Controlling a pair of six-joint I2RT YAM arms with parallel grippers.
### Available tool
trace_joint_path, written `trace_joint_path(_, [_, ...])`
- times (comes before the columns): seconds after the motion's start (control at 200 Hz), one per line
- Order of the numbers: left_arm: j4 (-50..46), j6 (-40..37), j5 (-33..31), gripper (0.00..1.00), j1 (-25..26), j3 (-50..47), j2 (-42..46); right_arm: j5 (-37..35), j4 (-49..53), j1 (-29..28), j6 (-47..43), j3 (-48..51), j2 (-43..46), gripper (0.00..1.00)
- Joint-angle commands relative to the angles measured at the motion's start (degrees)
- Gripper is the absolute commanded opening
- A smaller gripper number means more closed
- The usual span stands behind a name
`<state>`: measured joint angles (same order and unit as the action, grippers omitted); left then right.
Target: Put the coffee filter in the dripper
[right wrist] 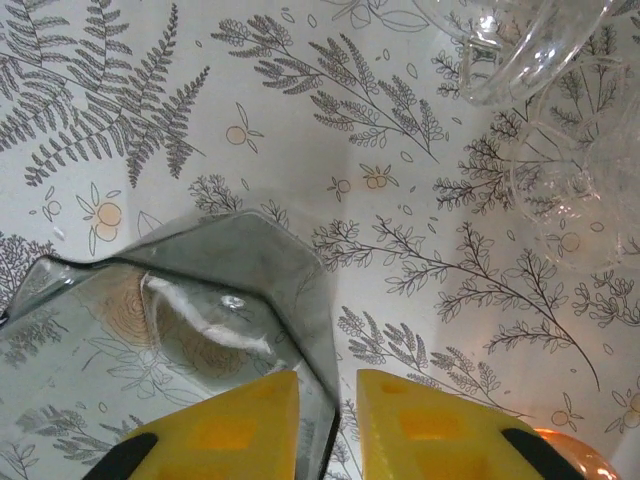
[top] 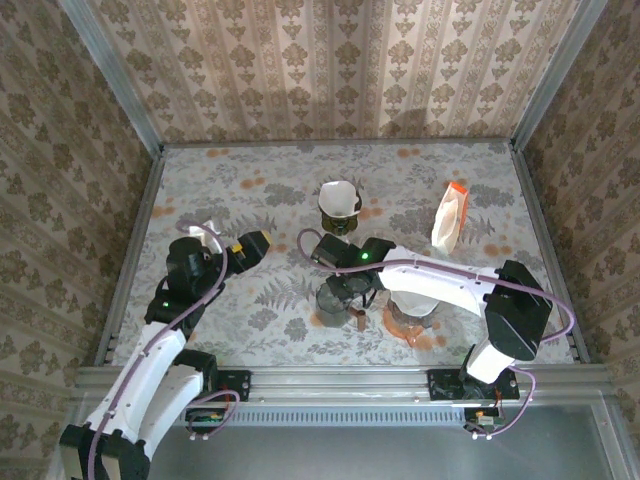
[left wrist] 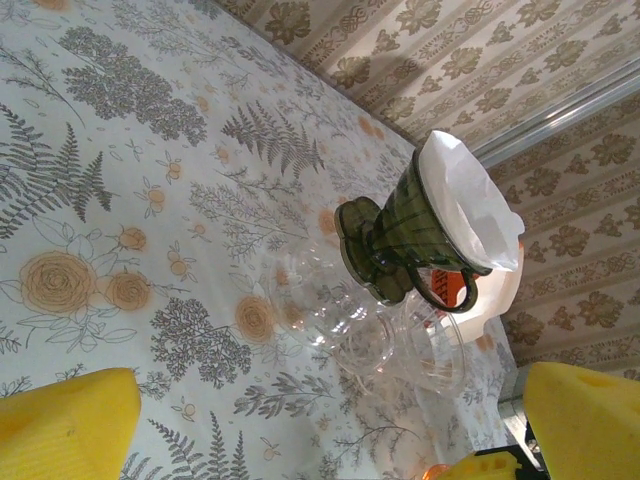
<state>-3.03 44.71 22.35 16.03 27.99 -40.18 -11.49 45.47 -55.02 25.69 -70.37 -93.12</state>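
A dark green dripper [top: 340, 222] stands at mid-table with a white paper filter [top: 339, 197] seated in its cone. The left wrist view has the same dripper [left wrist: 400, 235] and filter [left wrist: 468, 205] ahead of my left gripper [left wrist: 330, 410], which is open and well short of them. In the top view the left gripper [top: 252, 243] hovers left of the dripper. My right gripper [right wrist: 328, 440] is opening at the wall of a smoky grey glass cup [right wrist: 250, 290]. That gripper [top: 345, 295] sits just in front of the dripper.
A white filter pouch with an orange top [top: 450, 215] stands at the back right. Clear glass pieces [left wrist: 330, 300] [right wrist: 510, 50] lie near the dripper. An orange-based item [top: 410, 325] sits under the right arm. Metal rails edge the table.
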Motion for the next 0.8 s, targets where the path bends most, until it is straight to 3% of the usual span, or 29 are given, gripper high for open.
trace_joint_path(0.0, [1.1, -1.3, 0.9, 1.00, -0.4, -0.4, 0.0, -1.5, -0.3, -0.3, 0.1, -0.3, 0.3, 0.26])
trace_joint_path(0.44, [1.3, -0.9, 1.0, 1.00, -0.6, -0.3, 0.0, -9.1, 1.0, 1.3, -0.8, -2.0, 16.3, 0.51])
trace_joint_path(0.57, [1.7, -0.7, 0.9, 1.00, -0.6, -0.6, 0.0, -6.5, 1.5, 8.6, 0.1, -0.9, 20.0, 0.55])
trace_joint_path(0.795, [3.0, -0.1, 1.2, 1.00, -0.7, -1.2, -0.8, 11.3, -1.3, 27.9, 0.4, -0.6, 15.4, 0.64])
